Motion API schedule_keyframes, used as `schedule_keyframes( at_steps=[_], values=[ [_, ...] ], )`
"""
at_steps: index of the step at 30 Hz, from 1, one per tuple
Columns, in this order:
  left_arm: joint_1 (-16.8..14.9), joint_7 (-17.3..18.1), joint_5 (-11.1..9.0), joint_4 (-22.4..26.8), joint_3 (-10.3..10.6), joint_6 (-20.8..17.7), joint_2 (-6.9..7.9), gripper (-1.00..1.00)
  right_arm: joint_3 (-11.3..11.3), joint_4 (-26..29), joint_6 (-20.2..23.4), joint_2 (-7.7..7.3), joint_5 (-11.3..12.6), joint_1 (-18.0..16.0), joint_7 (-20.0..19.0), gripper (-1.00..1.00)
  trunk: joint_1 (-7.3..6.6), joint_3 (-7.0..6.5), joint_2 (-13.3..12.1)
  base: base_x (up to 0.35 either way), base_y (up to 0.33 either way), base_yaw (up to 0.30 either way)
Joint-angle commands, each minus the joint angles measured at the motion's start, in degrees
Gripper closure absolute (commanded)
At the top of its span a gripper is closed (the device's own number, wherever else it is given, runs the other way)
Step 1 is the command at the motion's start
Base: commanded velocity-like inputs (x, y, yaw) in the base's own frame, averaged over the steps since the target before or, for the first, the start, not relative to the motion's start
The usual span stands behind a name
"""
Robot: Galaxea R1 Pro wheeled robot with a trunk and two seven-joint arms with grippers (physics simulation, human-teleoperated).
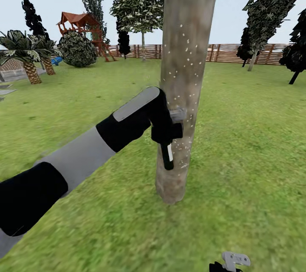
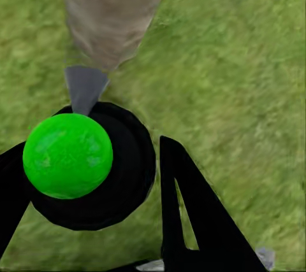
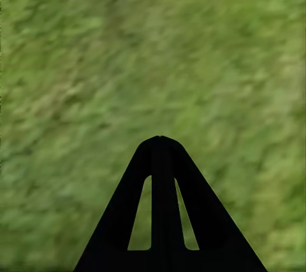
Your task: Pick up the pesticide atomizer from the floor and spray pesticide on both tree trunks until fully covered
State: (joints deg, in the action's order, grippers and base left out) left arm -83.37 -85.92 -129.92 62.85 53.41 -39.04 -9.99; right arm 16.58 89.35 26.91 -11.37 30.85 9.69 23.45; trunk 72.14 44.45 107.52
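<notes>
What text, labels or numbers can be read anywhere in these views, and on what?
None can be read.
Atomizer in the left gripper: a pale label stripe, no letters legible.
Tree trunk: only white pesticide specks, no marks or signs.
Fence and playhouse: no signs visible.

A red-roofed playhouse (image 1: 87,29) stands beside a round bush (image 1: 77,49) (two palms (image 1: 26,53) nearby).
</notes>
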Motion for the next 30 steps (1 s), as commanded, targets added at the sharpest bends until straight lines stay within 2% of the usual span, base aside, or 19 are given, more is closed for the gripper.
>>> schedule_keyframes(
  at_steps=[1,2,4,6,11,14,16,17,18,20,22,26,30],
  values=[
    [1.95,-0.50,1.11,0.26,0.02,-0.79,-0.01,1.00,0.12,0.11,0.03,-0.07,0.53,-0.02,0.54,1.00,-0.01,0.03,0.03,0.000,0.000,0.000],
    [4.09,-0.49,2.88,0.59,0.05,-0.81,-0.01,1.00,0.09,0.12,0.02,-0.10,0.53,-0.02,0.54,1.00,-0.01,0.03,0.03,0.000,0.000,0.000],
    [9.42,-0.49,7.70,1.29,0.09,-0.95,-0.01,1.00,0.05,0.12,0.00,-0.12,0.53,-0.02,0.50,1.00,-0.01,0.03,0.03,0.000,0.000,0.000],
    [17.97,-0.47,16.38,1.77,0.16,-1.21,0.04,1.00,-0.03,0.12,-0.01,-0.13,0.53,-0.02,0.43,1.00,-0.01,0.03,0.03,0.000,0.000,0.000],
    [31.13,0.71,30.48,1.99,0.23,-1.35,0.34,1.00,-0.10,0.12,-0.11,-0.19,0.53,-0.02,0.30,1.00,-0.01,0.03,0.03,0.000,0.000,0.000],
    [40.27,9.21,40.00,2.10,0.19,-0.87,2.92,1.00,-0.09,0.12,-0.21,-0.22,0.53,-0.02,0.27,1.00,-0.01,0.03,0.03,0.000,0.000,0.000],
    [45.02,14.13,47.33,3.56,0.14,-0.41,5.49,1.00,-0.07,0.14,-0.25,-0.22,0.53,-0.02,0.21,1.00,-0.01,0.03,0.03,0.000,0.000,0.000],
    [47.86,16.25,52.43,5.58,0.13,0.55,7.35,1.00,-0.06,0.13,-0.26,-0.23,0.53,-0.02,0.18,1.00,-0.01,0.03,0.03,0.000,0.000,0.000],
    [49.16,17.06,55.10,7.00,0.10,1.35,8.34,1.00,-0.06,0.13,-0.27,-0.23,0.53,-0.02,0.15,1.00,-0.01,0.03,0.03,0.000,0.000,0.000],
    [50.77,17.91,58.12,9.65,0.09,3.11,10.30,1.00,-0.06,0.12,-0.32,-0.23,0.53,-0.02,0.08,1.00,-0.01,0.03,0.03,0.000,0.000,0.000],
    [51.48,18.55,59.46,11.74,0.10,5.17,12.24,1.00,-0.07,0.12,-0.35,-0.24,0.53,-0.02,0.04,1.00,-0.01,0.03,0.03,0.000,0.000,0.000],
    [51.93,23.02,60.38,11.96,0.05,7.28,15.64,1.00,-0.34,0.33,-0.38,-0.31,0.44,-0.09,0.02,1.00,-0.01,0.03,0.03,0.000,0.000,0.000],
    [51.98,24.39,60.61,11.75,0.04,7.53,17.28,1.00,-0.40,0.61,-0.37,-0.31,0.30,-0.10,0.01,1.00,-0.01,0.03,0.03,0.000,0.000,0.000]
  ],
)
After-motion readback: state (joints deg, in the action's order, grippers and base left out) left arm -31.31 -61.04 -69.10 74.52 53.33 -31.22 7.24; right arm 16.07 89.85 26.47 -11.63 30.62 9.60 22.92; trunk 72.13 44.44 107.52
